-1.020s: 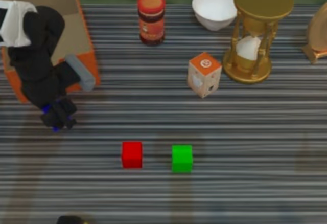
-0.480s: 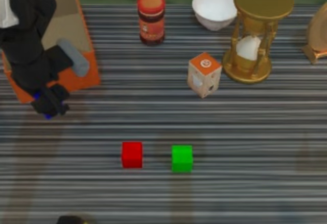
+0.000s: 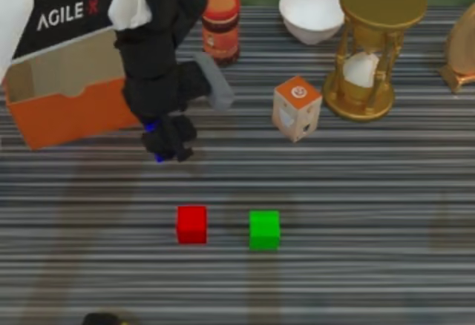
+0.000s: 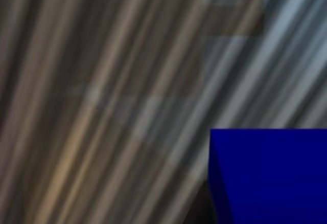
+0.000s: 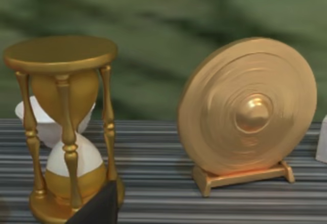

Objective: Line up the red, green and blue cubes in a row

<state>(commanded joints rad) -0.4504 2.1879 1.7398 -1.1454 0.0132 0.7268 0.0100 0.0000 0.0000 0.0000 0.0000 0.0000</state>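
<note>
Left gripper (image 3: 169, 144): closed on the blue cube (image 4: 268, 175) — over the tabletop's left half, beyond the red cube (image 3: 191, 223).
Red cube: toward the near edge, left of centre.
Green cube (image 3: 264, 229): just right of red — apart, level with it.
Right gripper: out of sight; cannot tell.

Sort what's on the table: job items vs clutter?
Job:
red cube
green cube
blue cube, held in the left gripper above the table

Clutter:
orange box
red jar
white bowl
beige printed box
hourglass
gold disc on a stand
</note>
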